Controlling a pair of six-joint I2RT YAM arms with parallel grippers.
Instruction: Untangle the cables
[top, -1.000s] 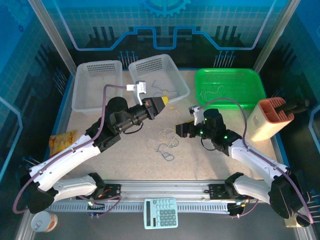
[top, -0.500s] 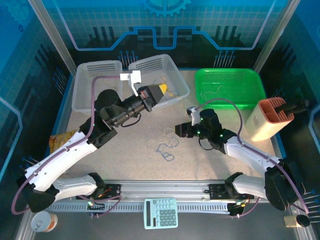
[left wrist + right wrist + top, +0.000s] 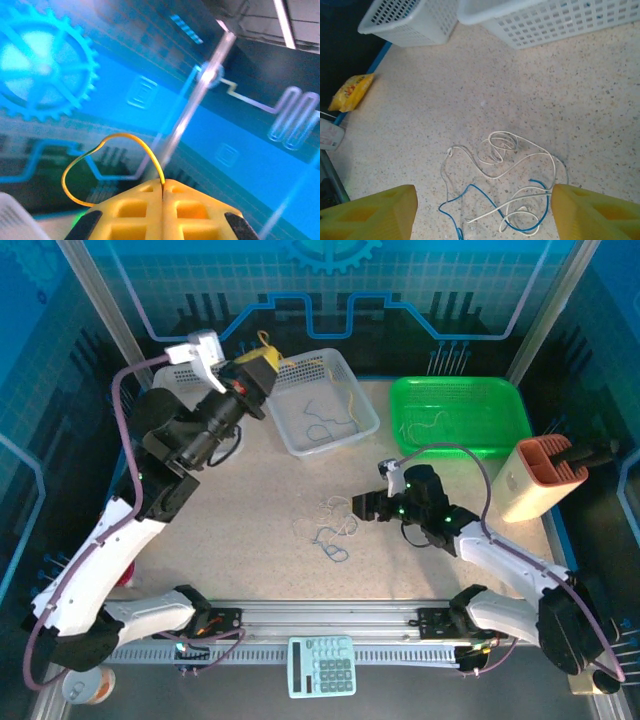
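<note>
1. Our left gripper, pressed together, pinches a yellow cable high above the back of the surface, left of centre
2. Our right gripper hangs spread over the tangle mid-surface; it looks light and limp, so we'd pinch a loose end

Bare table flanks the cables; white basket stands behind.

No readable text, calculator keys too small to read, snack packet print blurred

White-and-black arms, purple cables, yellow hands.
</note>
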